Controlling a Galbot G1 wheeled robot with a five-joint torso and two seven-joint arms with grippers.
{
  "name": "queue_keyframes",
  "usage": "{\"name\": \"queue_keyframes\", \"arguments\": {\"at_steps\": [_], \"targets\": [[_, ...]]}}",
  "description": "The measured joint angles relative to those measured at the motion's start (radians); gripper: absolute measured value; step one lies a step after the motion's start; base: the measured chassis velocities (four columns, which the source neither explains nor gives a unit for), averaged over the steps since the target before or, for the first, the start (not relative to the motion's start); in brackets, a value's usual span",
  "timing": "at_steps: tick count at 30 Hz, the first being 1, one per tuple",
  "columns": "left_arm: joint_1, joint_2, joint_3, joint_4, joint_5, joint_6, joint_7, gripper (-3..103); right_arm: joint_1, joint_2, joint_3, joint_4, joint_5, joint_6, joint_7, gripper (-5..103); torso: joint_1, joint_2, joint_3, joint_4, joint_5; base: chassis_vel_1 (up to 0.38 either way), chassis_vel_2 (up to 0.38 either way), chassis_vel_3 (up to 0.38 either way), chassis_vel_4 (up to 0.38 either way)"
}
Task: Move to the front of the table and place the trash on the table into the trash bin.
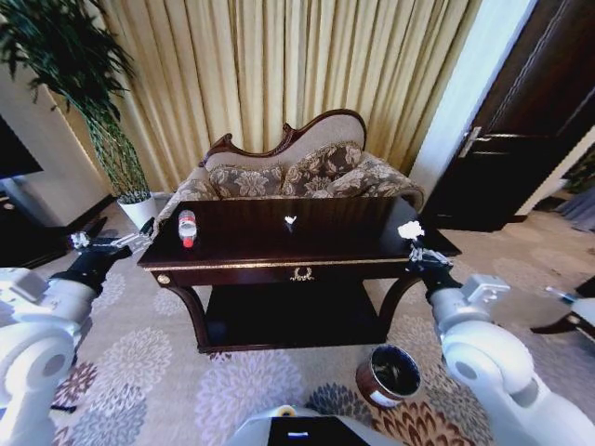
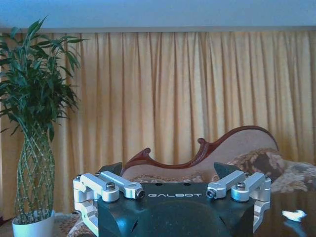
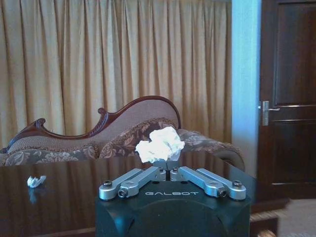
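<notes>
The dark glossy table stands in front of me. A clear bottle with a red cap and label lies near its left end. A tiny white scrap rests at the middle back. My right gripper hovers over the table's right edge, shut on a crumpled white scrap. My left gripper is open just off the table's left end, close to the bottle. The round reddish-brown trash bin stands on the carpet by the front right leg.
A carved floral sofa sits right behind the table, with gold curtains beyond. A tall plant in a white pot stands at the back left. A dark door is at the right. Patterned carpet lies open before the table.
</notes>
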Motion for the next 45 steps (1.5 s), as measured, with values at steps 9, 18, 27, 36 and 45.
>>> {"name": "queue_keyframes", "arguments": {"at_steps": [9, 18, 27, 36, 45], "targets": [[-0.003, 0.001, 0.012, -0.007, -0.001, 0.002, -0.004, 100, -0.036, 0.034, -0.005, 0.011, -0.042, 0.011, -0.022, 0, -0.001, 0.000, 0.000, -0.0003, 0.0004, 0.269, -0.261, -0.258, 0.269], [0.000, -0.007, 0.007, -0.009, -0.001, 0.002, -0.005, 100, -0.051, 0.068, -0.067, -0.045, -0.110, 0.028, -0.067, 0, -0.001, 0.001, -0.001, -0.0003, 0.0001, 0.124, -0.136, -0.135, 0.125], [0.011, -0.019, 0.002, -0.014, 0.000, 0.000, -0.004, 100, 0.048, 0.124, -0.159, -0.414, -0.177, 0.009, -0.127, 0, 0.001, -0.001, 0.000, 0.0002, 0.0002, -0.007, 0.010, 0.012, -0.008], [0.028, -0.031, -0.007, -0.018, 0.004, -0.003, -0.004, 100, 0.201, 0.178, -0.222, -0.757, -0.227, 0.016, -0.151, 0, 0.000, 0.000, 0.000, 0.0000, 0.0003, 0.000, 0.000, 0.000, 0.000], [0.047, -0.047, -0.007, -0.033, 0.016, -0.005, -0.003, 100, 0.324, 0.240, -0.289, -0.988, -0.313, 0.036, -0.162, 0, 0.000, 0.000, 0.000, 0.0003, 0.0003, 0.000, 0.000, 0.000, 0.000]]}}
